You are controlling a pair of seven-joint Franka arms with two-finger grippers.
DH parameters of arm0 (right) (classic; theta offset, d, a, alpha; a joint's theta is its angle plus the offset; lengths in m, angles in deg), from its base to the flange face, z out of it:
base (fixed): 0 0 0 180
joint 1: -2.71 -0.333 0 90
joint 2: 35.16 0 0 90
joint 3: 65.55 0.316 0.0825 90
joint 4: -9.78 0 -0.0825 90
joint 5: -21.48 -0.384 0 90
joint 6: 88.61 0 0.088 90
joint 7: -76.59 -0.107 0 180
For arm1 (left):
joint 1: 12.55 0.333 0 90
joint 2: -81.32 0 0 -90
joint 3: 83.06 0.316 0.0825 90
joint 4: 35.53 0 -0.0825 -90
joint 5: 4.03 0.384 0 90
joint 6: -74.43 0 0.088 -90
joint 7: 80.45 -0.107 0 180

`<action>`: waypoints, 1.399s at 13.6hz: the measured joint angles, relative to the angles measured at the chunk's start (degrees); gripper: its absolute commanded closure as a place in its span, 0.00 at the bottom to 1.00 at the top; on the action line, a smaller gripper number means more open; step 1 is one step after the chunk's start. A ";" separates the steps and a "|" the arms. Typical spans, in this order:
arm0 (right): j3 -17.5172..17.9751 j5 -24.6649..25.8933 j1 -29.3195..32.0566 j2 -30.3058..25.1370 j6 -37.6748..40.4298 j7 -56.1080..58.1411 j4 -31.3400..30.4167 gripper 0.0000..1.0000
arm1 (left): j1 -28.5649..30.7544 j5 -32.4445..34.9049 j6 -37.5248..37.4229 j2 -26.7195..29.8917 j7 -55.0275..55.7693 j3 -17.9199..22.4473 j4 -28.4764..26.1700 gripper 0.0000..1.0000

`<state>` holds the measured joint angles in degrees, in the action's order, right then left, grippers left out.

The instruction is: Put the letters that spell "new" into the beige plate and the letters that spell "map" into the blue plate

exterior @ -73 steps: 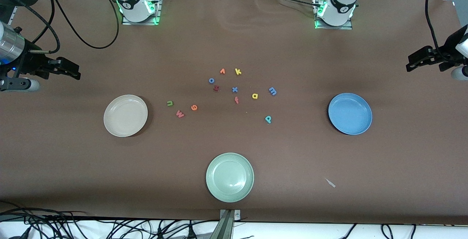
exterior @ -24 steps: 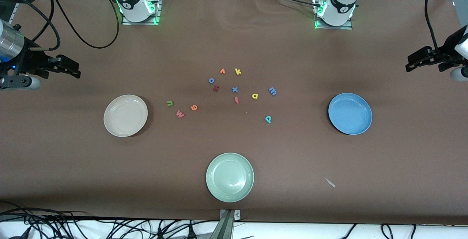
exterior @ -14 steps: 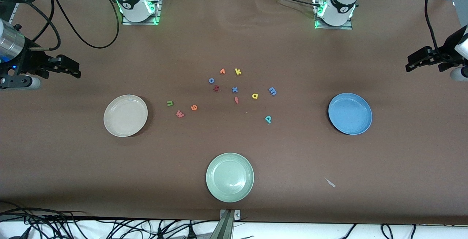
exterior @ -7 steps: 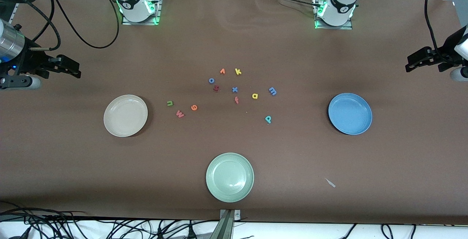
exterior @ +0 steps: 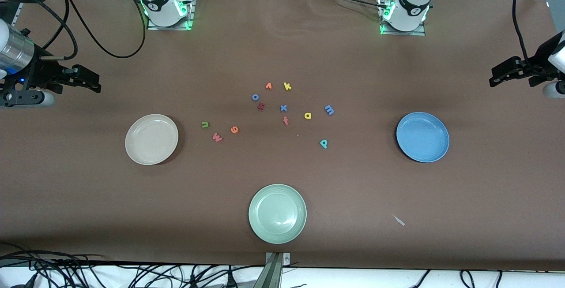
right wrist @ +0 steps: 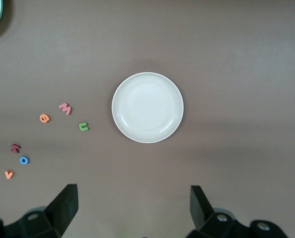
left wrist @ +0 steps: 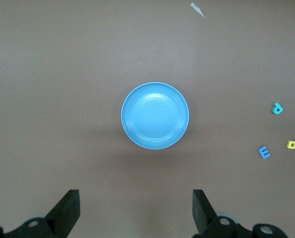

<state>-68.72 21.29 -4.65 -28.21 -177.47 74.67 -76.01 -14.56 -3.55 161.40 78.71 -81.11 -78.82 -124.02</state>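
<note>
The beige plate (exterior: 151,139) (right wrist: 147,107) lies empty toward the right arm's end. Beside it on the table lie the green n (exterior: 205,124) (right wrist: 83,127), pinkish-red w (exterior: 217,137) (right wrist: 65,108) and orange e (exterior: 234,129) (right wrist: 44,118). The blue plate (exterior: 422,137) (left wrist: 155,115) lies empty toward the left arm's end. The blue m (exterior: 329,110) (left wrist: 264,152), yellow a (exterior: 307,115) (left wrist: 292,144) and teal p (exterior: 323,144) (left wrist: 277,107) lie beside it. My right gripper (exterior: 95,86) (right wrist: 133,206) and left gripper (exterior: 494,78) (left wrist: 135,208) hang open and empty over the table's ends.
A pale green plate (exterior: 277,213) sits near the front edge. Spare letters cluster mid-table: yellow k (exterior: 287,86), orange v (exterior: 268,86), blue o (exterior: 255,97), dark red letter (exterior: 261,106), blue x (exterior: 283,108), orange-red f (exterior: 285,121). A small scrap (exterior: 399,220) lies near the front.
My right gripper has drifted slightly toward the middle of the table. The left arm, the letters and the plates have not moved.
</note>
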 measured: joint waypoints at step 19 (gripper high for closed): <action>4.15 -0.36 -0.31 3.36 -11.38 -0.02 -9.65 0.00 | -0.69 0.00 0.01 -0.63 0.52 -0.52 -0.20 0.00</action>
<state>-64.57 20.93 -4.96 -24.85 -188.85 74.65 -85.66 -15.26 -3.55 161.41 78.09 -80.59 -79.34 -124.22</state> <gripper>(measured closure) 0.000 0.000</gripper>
